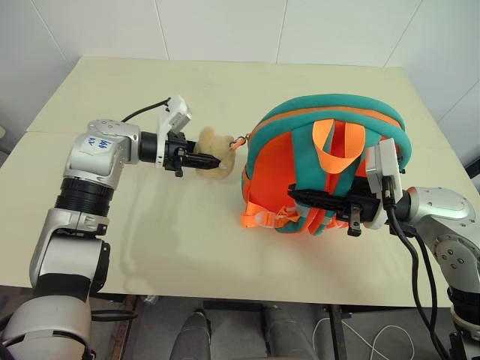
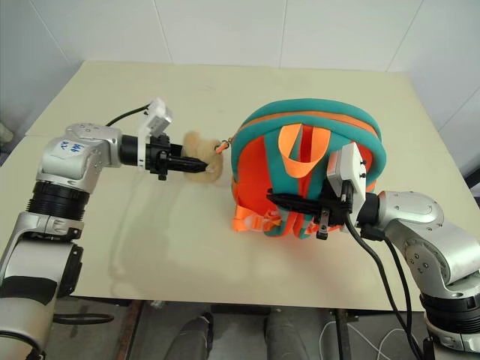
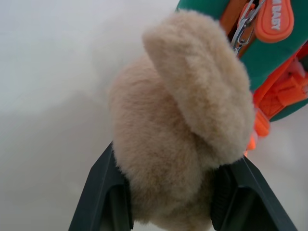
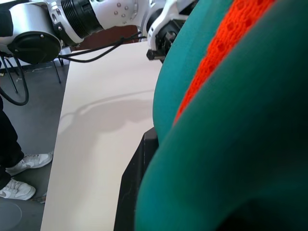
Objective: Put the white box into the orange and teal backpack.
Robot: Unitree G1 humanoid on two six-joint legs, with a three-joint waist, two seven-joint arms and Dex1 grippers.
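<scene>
On the worktop [image 1: 187,247] your right end effector [image 1: 300,196] is clamped on the orange and teal backpack [image 1: 281,161], the left end effector [image 1: 210,160] beside it pinches its plush toy [image 1: 217,154]; I can't spot the white box, likely already inside.

One orange and teal backpack [image 1: 322,161] is standing on one cream table [image 1: 187,90]. One tan plush toy [image 1: 215,154] is hanging off its side. Two grippers are showing: one left gripper [image 1: 204,160] and one right gripper [image 1: 311,198]. Two white shoes [image 4: 19,175] of one person are showing on the floor beside the table.
</scene>
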